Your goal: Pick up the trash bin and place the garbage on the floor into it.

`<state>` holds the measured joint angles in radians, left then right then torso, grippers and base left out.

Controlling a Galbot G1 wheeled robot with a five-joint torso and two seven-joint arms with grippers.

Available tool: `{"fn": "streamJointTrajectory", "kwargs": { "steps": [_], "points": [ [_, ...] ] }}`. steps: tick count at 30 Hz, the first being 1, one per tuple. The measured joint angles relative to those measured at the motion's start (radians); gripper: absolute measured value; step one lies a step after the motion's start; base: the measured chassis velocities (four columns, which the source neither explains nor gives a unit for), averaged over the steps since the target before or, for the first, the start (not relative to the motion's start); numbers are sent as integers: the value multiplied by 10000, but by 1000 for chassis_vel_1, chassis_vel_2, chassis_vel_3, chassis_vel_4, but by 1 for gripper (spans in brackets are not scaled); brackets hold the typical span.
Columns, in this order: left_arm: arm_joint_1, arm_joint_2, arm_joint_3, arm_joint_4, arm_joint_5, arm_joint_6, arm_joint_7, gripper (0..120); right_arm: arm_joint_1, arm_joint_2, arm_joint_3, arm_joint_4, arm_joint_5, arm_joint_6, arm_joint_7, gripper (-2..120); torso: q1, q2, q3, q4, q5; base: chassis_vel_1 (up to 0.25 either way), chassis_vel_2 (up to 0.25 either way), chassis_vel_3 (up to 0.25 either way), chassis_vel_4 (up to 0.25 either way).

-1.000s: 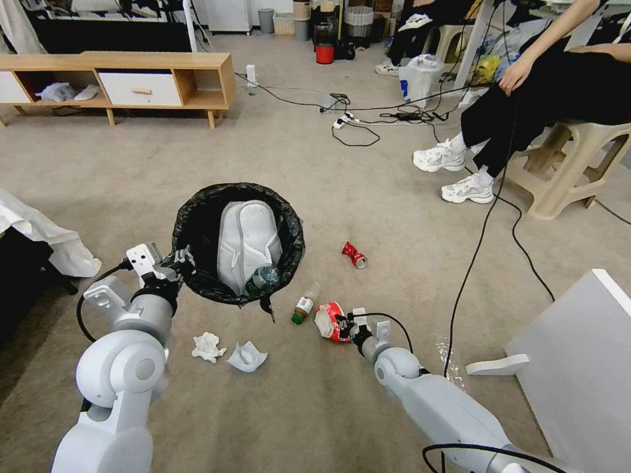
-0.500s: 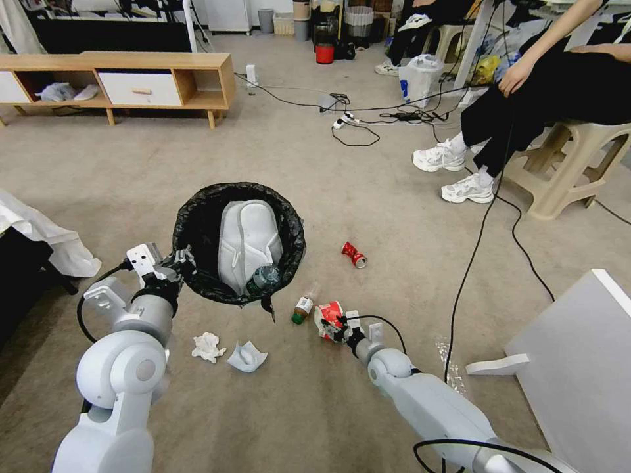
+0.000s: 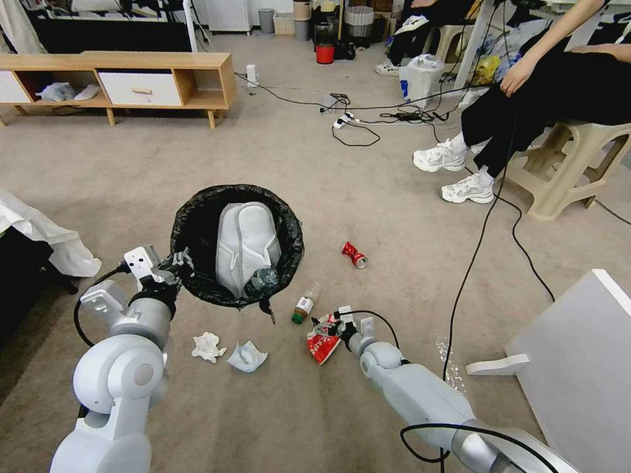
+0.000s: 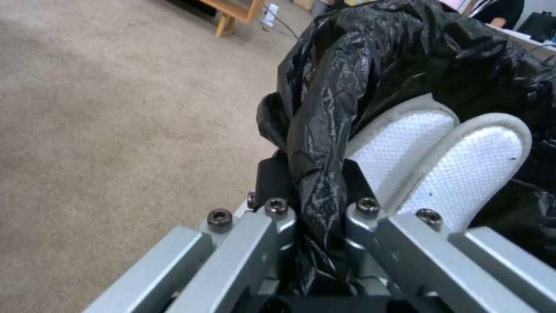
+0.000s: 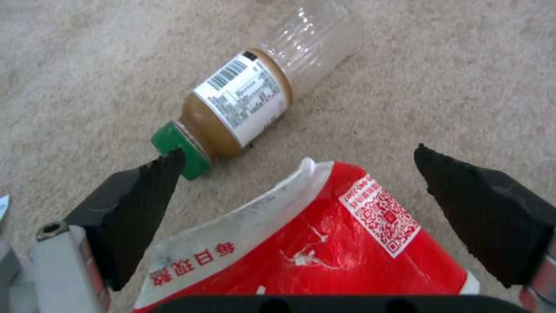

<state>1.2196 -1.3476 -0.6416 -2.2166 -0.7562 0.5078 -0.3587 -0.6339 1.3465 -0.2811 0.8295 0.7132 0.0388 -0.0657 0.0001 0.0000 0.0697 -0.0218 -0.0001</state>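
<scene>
Pinching crinkled black liner of trash bin (image 3: 237, 244), left gripper (image 4: 316, 208), right gripper (image 5: 301, 191) jaws spread, seemingly around glossy red wrapper (image 5: 324, 243)

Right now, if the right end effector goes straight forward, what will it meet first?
Probably the red-and-white wrapper, already between the open fingers of the right end effector; beyond it lies the small plastic bottle. Depth is unclear.

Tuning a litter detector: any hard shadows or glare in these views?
Head view: even light, soft shadow by the crushed can, no glare. Right wrist view: faint shadow under the bottle; open right gripper flanking the wrapper. Left wrist view: left gripper shut on the trash bin, small glints on its liner.
</scene>
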Motion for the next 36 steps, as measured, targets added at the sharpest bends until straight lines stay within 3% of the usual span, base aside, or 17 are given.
{"fn": "streamJointTrajectory", "kwargs": {
  "steps": [12,36],
  "points": [
    [15,-17,33,0,43,-10,9,4,-217,-129,97,147,-94,28,-7,100,0,1,0,0,1,0,0,0,0],
    [46,-56,65,149,205,-176,86,4,156,469,-280,-704,170,-9,91,96,0,1,0,1,1,0,0,0,0]
  ]
}}
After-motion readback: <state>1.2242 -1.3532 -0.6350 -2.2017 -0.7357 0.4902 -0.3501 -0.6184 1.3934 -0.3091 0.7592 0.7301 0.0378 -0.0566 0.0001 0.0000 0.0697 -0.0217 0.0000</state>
